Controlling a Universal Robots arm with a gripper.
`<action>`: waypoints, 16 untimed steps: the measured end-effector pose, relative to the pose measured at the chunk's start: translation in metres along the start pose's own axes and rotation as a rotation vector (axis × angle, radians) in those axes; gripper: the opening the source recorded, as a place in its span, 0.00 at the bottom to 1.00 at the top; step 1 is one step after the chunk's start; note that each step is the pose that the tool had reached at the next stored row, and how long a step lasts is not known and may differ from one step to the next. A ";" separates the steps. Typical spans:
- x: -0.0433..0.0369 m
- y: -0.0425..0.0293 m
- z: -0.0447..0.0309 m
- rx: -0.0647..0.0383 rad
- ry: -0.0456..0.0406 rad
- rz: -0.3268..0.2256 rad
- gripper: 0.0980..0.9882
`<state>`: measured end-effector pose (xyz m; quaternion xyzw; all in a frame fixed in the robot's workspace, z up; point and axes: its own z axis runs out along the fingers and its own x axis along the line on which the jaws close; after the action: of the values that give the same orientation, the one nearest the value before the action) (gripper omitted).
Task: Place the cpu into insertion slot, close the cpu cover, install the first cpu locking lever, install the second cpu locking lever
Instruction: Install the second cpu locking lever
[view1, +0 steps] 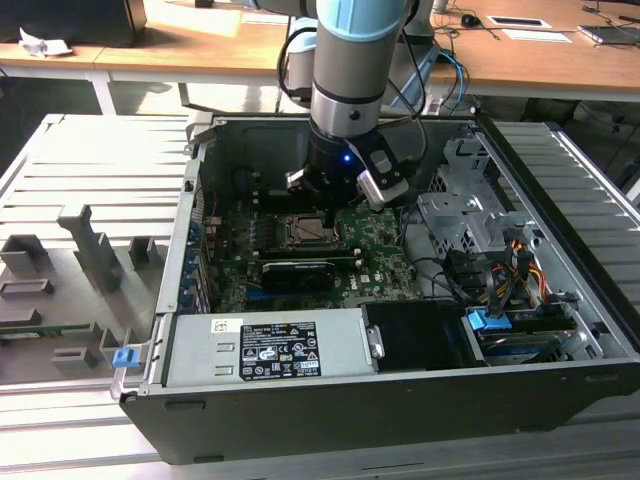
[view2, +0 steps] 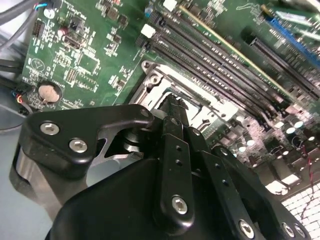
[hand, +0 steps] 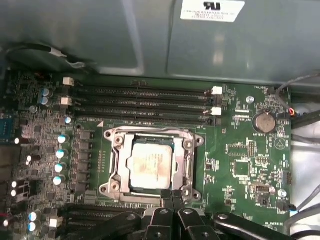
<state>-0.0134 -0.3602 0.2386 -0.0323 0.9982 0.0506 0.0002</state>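
Inside the open computer case (view1: 190, 250), near the middle of the green motherboard (hand: 240, 165), the cpu (hand: 149, 164) lies flat in the insertion slot (hand: 116, 165), and the silver cpu cover (hand: 189, 161) frames it. The gripper (hand: 172, 196) hangs right at the edge of the slot, and its black fingers (hand: 166, 199) are pressed together with nothing between them. The chip looks light, stiff and easy to hurt, so its thin sides seem the safest place to hold it. The cover looks thin and springy. A white label sits on the grey power box (view1: 265, 350), but its writing is too small to read.
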 end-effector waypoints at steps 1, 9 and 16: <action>0.0001 -0.0018 -0.0002 0.000 0.0001 0.000 0.01; 0.0008 -0.0128 -0.0028 0.000 0.0000 0.000 0.01; 0.0017 -0.0205 -0.0017 -0.019 -0.0012 0.000 0.01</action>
<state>-0.0138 -0.3808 0.2383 -0.0323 0.9977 0.0601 0.0005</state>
